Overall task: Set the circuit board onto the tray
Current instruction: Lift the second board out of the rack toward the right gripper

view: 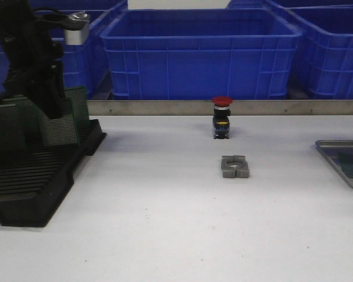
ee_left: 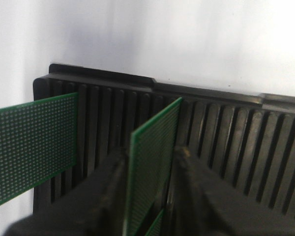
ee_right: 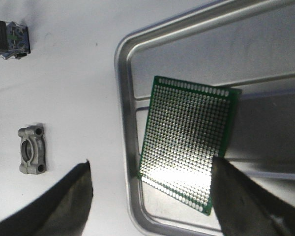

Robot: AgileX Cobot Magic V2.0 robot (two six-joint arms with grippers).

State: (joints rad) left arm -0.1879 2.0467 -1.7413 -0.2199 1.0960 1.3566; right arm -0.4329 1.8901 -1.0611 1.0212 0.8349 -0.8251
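Circuit board (ee_left: 152,162) stands on edge between the two dark fingers (ee_left: 105,196) of the left end effector (ee_left: 150,196), which is closing on its faces just above the black slotted rack (ee_left: 226,132). A second green board (ee_left: 32,147) stands in the rack's slots beside it, apart from the fingers. In the front view the left end effector (view: 50,103) hangs over the rack (view: 41,176) at the left edge of the white worktop (view: 165,223), with the board (view: 59,126) below it; whether that board's lower edge sits in a slot or is clear of it I cannot tell, since the wrist picture is blurred there.

Another circuit board (ee_right: 189,147) lies flat in the silver tray (ee_right: 125,123), near the tray's rounded corner and turned slightly askew to the rim. The right end effector (ee_right: 152,201) hovers over it released, its two fingers (ee_right: 69,206) spread wide with one over the worktop outside the rim and the other over the tray, neither touching the board. In the front view the tray (view: 335,154) shows only partly at the far right of the worktop.

Near the middle of the worktop rest a grey metal clamp block (view: 235,166) and, behind it, a red push-button switch (view: 222,117). Blue plastic crates (view: 200,53) line the back.
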